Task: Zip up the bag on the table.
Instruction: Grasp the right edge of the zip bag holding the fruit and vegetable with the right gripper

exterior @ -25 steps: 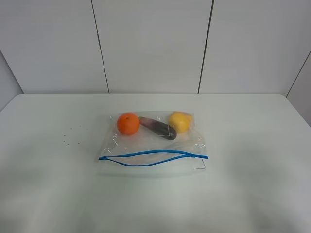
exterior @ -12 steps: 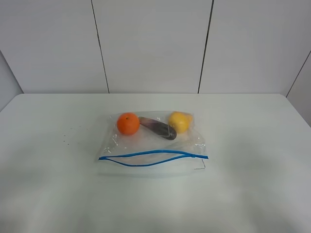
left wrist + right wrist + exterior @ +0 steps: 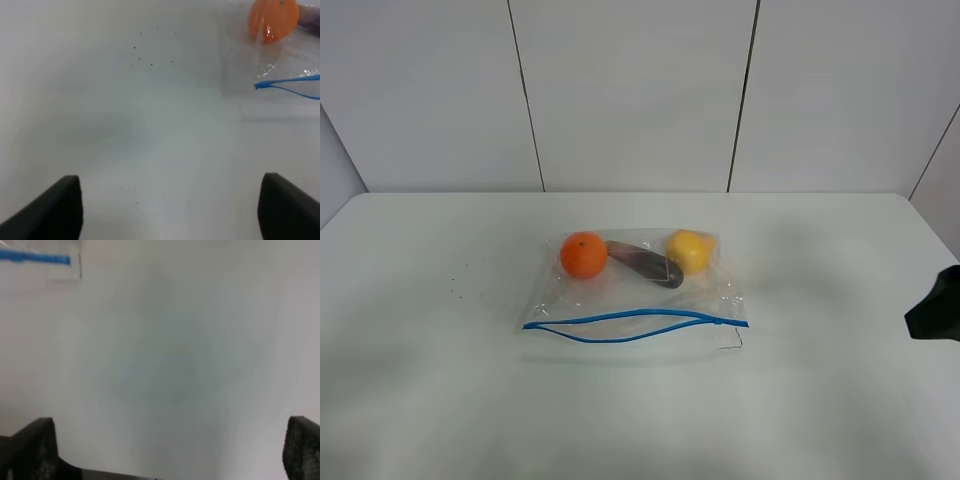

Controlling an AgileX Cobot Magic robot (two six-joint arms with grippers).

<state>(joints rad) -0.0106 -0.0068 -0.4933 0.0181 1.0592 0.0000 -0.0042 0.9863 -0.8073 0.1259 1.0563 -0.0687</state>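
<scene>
The clear bag [image 3: 630, 290] lies flat in the middle of the white table [image 3: 440, 400]. Inside it are an orange, a dark purple item and a yellow fruit. Its blue zipper strip [image 3: 635, 324] runs along the near edge, gaping apart on the left and joined at the right end. The bag's corner with the orange [image 3: 273, 20] and the strip's left end [image 3: 280, 85] show in the left wrist view, far from my left gripper [image 3: 170, 210], which is open over bare table. My right gripper [image 3: 170, 460] is open too; the strip's right end [image 3: 35, 257] lies well away from it.
A black part of the right arm [image 3: 935, 305] pokes in at the right edge of the exterior view. Small dark specks [image 3: 460, 280] dot the table left of the bag. Grey wall panels [image 3: 630, 90] stand behind the table's far edge.
The right arm has come into the exterior view at the right edge; it was out of sight before. The bag has not moved.
</scene>
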